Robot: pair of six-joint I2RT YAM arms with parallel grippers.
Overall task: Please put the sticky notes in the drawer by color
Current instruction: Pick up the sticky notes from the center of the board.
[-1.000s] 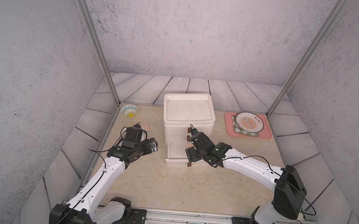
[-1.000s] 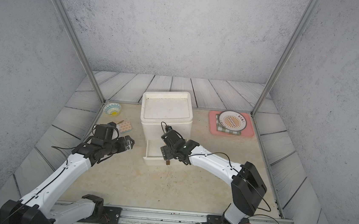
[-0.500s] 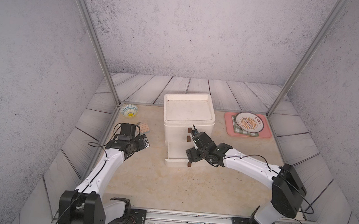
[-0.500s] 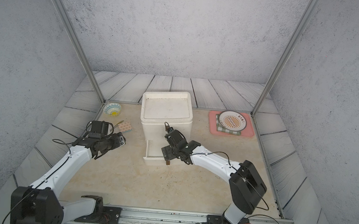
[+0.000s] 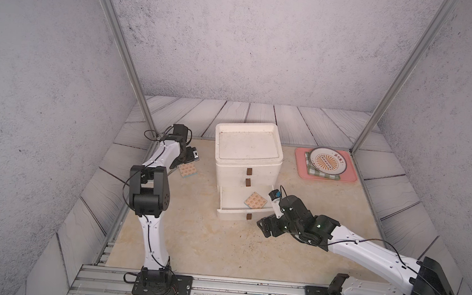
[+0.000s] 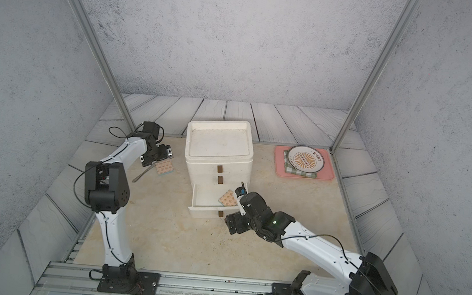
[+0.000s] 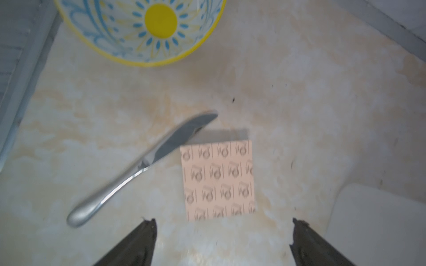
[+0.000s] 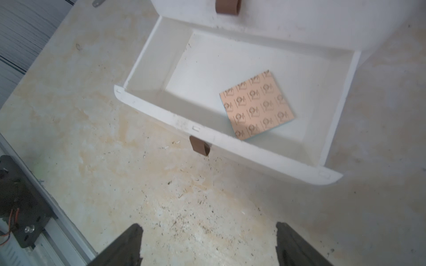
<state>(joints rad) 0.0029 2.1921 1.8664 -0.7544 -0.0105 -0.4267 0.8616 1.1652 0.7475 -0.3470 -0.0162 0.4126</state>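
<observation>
The drawer (image 5: 246, 166) is a white three-drawer chest; its lowest drawer (image 5: 232, 213) stands pulled out. One orange-patterned sticky note (image 5: 255, 200) (image 8: 257, 104) lies flat inside it. A second orange-patterned sticky note (image 5: 188, 169) (image 7: 217, 179) lies on the table left of the chest. My left gripper (image 5: 180, 163) (image 7: 223, 222) hovers just short of that note, open and empty. My right gripper (image 5: 266, 226) (image 8: 208, 225) is open and empty over the table, in front of the open drawer and to its right.
A metal knife (image 7: 143, 165) (image 6: 142, 172) lies touching the left note's corner. A yellow-and-blue bowl (image 7: 140, 30) sits beyond it by the wall. At the back right a pink tray (image 5: 325, 178) holds a checked cloth and a plate (image 5: 327, 161).
My left arm reached farther back, left of the chest, and its jaws widened over the note by the knife. My right gripper drew back from over the open drawer.
</observation>
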